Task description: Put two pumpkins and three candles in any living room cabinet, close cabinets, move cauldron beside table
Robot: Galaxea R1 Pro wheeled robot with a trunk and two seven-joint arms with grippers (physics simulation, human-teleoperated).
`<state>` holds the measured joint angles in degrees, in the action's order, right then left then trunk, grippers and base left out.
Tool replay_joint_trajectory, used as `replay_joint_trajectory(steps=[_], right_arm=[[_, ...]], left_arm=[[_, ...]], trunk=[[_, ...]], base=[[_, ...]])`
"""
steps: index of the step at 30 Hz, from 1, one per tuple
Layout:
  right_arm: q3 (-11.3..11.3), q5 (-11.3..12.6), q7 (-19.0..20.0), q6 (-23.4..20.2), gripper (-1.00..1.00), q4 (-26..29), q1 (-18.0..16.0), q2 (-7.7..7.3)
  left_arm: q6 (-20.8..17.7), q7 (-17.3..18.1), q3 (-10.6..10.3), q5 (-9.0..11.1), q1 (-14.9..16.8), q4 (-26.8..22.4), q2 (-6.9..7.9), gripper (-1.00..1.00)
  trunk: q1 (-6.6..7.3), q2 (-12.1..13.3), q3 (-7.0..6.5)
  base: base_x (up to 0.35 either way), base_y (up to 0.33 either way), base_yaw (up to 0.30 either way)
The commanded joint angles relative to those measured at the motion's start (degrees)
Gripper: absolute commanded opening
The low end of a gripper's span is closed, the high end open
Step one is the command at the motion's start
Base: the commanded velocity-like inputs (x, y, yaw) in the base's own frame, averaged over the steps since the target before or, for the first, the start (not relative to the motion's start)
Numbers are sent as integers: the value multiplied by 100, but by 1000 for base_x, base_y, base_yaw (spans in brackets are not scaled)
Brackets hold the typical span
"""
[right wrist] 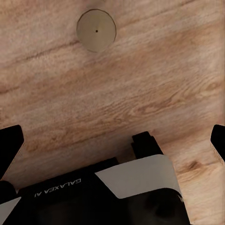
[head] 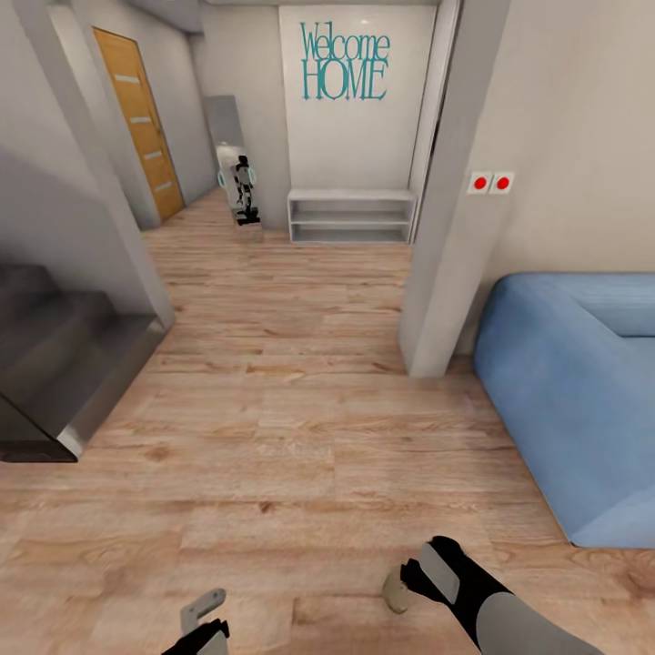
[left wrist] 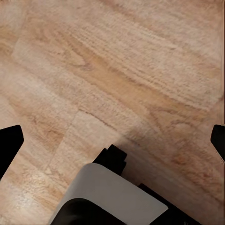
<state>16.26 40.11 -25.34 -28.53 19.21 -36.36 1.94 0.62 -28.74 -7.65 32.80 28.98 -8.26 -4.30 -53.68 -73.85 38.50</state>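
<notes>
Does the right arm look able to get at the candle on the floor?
Probably yes: the candle stands on bare floor just ahead of the open right gripper, with nothing between them.

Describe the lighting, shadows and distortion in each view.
Head view: even, soft light, wide-angle lens bowing the walls, dim stairs. Left wrist view: soft shadow across the wooden floor. Right wrist view: flat light, the candle fairly sharp from above.
</notes>
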Motion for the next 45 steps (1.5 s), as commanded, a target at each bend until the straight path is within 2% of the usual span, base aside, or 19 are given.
replay_joint_trajectory(steps=[1,4,6,8,11,13,14,18,24,40,45], right_arm=[[0,-8,1,2,100,11,2,0],[2,-18,2,5,100,32,2,-2],[2,-20,5,2,100,32,4,-14],[2,-21,9,3,100,36,4,-11],[4,-21,11,0,100,38,5,-3],[7,-16,11,-2,100,39,3,-6],[6,-15,11,-3,100,39,4,-5],[2,-6,4,-3,100,46,6,-2],[0,-4,4,-4,100,48,3,-9],[-2,-8,15,21,100,51,6,-30],[-35,26,11,1,100,71,-27,-23]], left_arm=[[-17,1,6,3,1,0,6,100],[-156,1,26,7,7,-18,29,100],[-556,0,36,11,19,-67,75,100],[-1125,-3,41,16,55,-258,185,100],[-2054,-12,87,23,104,-912,432,100],[-2681,-21,220,24,122,-1437,537,100],[-2985,-26,322,25,126,-1700,560,100],[-3695,-52,622,15,132,-2389,572,100],[-3906,-45,714,19,134,-2639,586,100],[-3966,-31,730,31,134,-2795,571,100],[-4319,-27,758,56,134,-3016,546,100]], trunk=[[0,0,0],[0,0,0],[0,0,0],[0,0,0],[0,0,0],[0,0,0],[0,0,0],[0,0,0],[0,0,0],[-351,-642,287],[-461,-842,377]], base=[[292,0,0],[318,0,0],[315,0,0],[286,0,0],[250,0,0],[185,-9,0],[100,-9,0],[46,-4,0],[6,0,0],[0,0,0],[0,0,0]])
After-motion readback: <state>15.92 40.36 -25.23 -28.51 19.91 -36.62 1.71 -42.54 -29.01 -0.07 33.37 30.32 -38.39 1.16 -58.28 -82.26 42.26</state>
